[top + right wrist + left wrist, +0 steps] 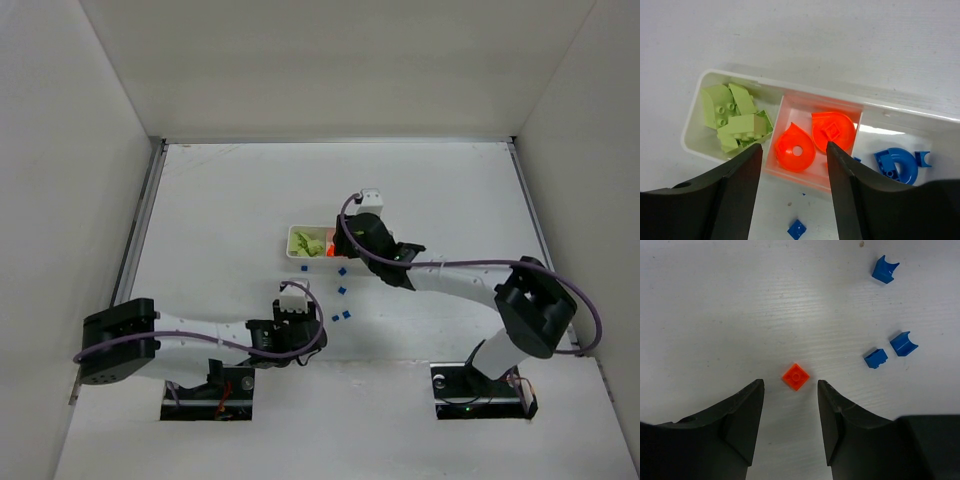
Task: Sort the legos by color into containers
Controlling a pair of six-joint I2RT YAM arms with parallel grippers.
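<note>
— White walls close in a pale counter (230,200) on three sides. What sits nearest the arm bases?

— The left hand (790,385), low over the counter. Its jaws stand apart, one on each side of a small orange brick (795,376). The brick lies flat, stud up, and touches neither finger. The hand holds nothing.

— And past that?

— Three blue bricks (903,343) lie loose on the bare counter to its right, two just beside each other and the third farther on. The top view shows blue specks (341,290) scattered between the two hands.

— Where is the right hand?

— The right hand (794,146) hangs over the white tray (692,125), farther out near the counter's middle. Its jaws are also wide apart with nothing gripped, and they frame the middle compartment. A lone blue piece (796,230) lies on the counter just short of the tray's near wall.

— What does the tray hold?

— Lime green bricks (735,117) are heaped in the left compartment. Two rounded orange pieces (834,129) lie in the middle one. A curved blue piece (896,165) lies in the right one, beside other blue bits partly hidden behind a finger.
</note>
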